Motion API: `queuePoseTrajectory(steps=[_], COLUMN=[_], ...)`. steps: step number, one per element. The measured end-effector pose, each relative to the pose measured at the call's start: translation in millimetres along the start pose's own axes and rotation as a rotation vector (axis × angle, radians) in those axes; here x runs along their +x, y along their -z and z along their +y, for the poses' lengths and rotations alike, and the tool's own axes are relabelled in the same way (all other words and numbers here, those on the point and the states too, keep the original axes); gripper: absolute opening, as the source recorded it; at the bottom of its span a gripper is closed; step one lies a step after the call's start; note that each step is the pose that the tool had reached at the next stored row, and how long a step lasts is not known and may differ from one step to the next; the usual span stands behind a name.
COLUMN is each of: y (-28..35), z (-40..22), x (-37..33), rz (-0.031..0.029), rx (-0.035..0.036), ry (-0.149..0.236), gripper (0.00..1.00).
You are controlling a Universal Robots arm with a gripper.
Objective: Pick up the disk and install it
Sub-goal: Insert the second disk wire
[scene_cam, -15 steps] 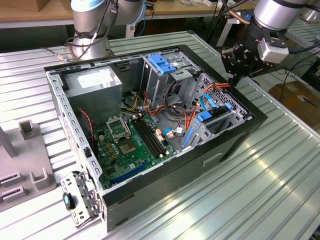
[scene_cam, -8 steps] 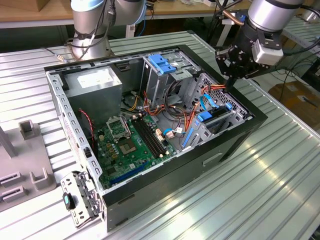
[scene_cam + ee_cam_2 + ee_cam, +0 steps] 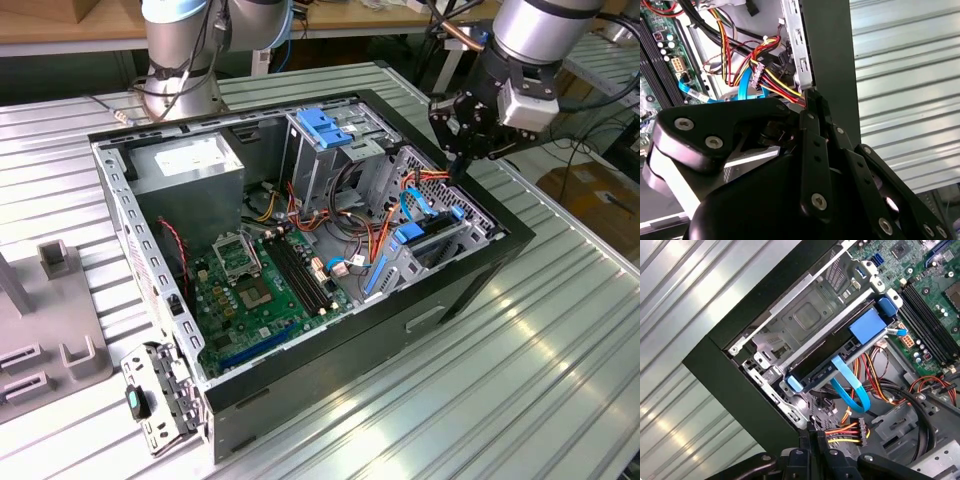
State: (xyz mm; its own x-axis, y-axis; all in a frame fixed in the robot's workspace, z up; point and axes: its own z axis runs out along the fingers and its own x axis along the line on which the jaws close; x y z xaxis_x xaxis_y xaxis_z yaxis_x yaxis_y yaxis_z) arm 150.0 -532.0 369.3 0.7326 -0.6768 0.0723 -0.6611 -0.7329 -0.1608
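- Ribbed metal table [image 3: 520, 380] carries an open black computer case [image 3: 470, 290], lying on its side with the inside facing up; behind it in the exterior view stands the base of the robot arm [image 3: 180, 50].
- Inside the case I see a green motherboard [image 3: 255, 290], a grey power supply box [image 3: 190, 170] with a plain white sticker, a blue latch piece [image 3: 325, 125] on the upper drive cage, and bundles of red, yellow and orange wires [image 3: 385, 230].
- The gripper [image 3: 462, 160] hangs over the case corner at the exterior view's right, at the wire bundle near the case wall.
- Its black fingers [image 3: 812, 107] are closed on the red and yellow wires, as the second wrist view shows; the tips are close to a multicoloured power connector [image 3: 760, 75].
- The disk [image 3: 840, 347] sits in the lower drive bay of the case, with its blue plastic frame along the edges. In the first wrist view a light blue flat cable [image 3: 852, 390] loops just beside it.
- The gripper is near the disk but apart from it.
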Motion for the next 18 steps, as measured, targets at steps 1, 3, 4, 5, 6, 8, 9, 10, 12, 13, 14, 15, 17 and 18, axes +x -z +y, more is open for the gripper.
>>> queuePoseTrajectory(steps=[1,3,4,5,6,8,9,10,12,13,14,15,17,18], y=[-0.1,-0.4,-0.6,-0.8,-0.9,-1.1,-1.2,-1.4,-1.6,-1.7,-1.9,-2.0,-2.3,-2.5], z=[0.0,0.1,0.1,0.1,0.1,0.2,0.2,0.2,0.3,0.3,0.3,0.3,0.4,0.4], x=[0.0,0.0,0.0,-0.1,-0.1,-0.1,-0.1,-0.1,-0.1,-0.1,-0.1,-0.2,-0.2,-0.2], rz=[0.0032,0.0089,0.0114,0.0156,0.0192,0.0244,0.0287,0.0324,0.0388,0.0436,0.0472,0.0495,0.057,0.0598], rx=[-0.0015,-0.0041,-0.0052,-0.0071,-0.0088,-0.0111,-0.013,-0.0147,-0.0176,-0.0198,-0.0214,-0.0224,-0.0259,-0.027], ry=[-0.019,-0.054,-0.069,-0.095,-0.116,-0.149,-0.175,-0.198,-0.237,-0.266,-0.288,-0.302,-0.348,-0.365], gripper=[0.16,0.16,0.16,0.16,0.16,0.16,0.16,0.16,0.16,0.16,0.16,0.16,0.16,0.16])
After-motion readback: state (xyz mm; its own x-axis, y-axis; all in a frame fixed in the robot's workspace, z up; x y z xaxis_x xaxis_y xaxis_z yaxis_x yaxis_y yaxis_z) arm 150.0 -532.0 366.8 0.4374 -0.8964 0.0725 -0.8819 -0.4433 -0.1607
